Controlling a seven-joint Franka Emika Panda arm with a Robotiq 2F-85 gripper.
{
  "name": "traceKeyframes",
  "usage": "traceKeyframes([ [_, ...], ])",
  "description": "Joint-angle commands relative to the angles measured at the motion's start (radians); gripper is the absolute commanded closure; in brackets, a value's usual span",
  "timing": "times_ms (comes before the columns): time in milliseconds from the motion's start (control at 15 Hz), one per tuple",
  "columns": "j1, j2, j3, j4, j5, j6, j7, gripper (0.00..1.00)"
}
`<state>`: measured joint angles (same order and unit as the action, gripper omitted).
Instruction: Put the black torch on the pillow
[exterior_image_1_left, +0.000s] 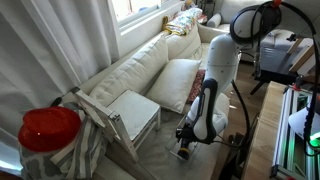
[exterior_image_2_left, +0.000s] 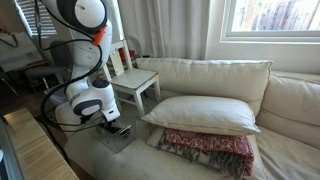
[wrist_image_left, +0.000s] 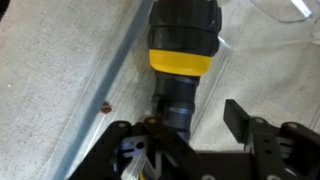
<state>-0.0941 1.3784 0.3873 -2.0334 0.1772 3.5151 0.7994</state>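
**Fig.** Wrist view: the black torch lies on the sofa seat, at the clear plastic tray, whose raised edge runs diagonally just beside it. The torch's long axis runs top-to-bottom of the view, in line w/ the gripper. Its wide head w/ yellow band points away from the gripper and its narrow end toward it. The gripper straddles the narrow end w/ jaws spread, and one finger stands apart from the barrel. A small red speck sits on the fabric near the tray edge.

Exterior views: the arm bends low over the seat. The pillow rests on a red-patterned blanket, well apart from the torch, w/ seat fabric between. A white chair stands near the arm. A red round object and striped cloth fill the foreground.
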Motion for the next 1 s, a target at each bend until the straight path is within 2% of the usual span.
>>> traceKeyframes([
  [0, 0.055, 0.053, -0.029, 0.072, 0.057, -0.015, -0.045, 0.14],
  [133, 0.072, 0.057, -0.035, 0.083, 0.071, -0.03, -0.056, 0.1],
  [333, 0.102, 0.057, -0.053, 0.096, 0.098, -0.063, -0.074, 0.25],
  [467, 0.125, 0.053, -0.07, 0.103, 0.115, -0.094, -0.087, 0.31],
  [733, 0.175, 0.058, -0.111, 0.14, 0.148, -0.159, -0.12, 0.06],
  [933, 0.206, 0.074, -0.13, 0.179, 0.174, -0.181, -0.129, 0.11],
])
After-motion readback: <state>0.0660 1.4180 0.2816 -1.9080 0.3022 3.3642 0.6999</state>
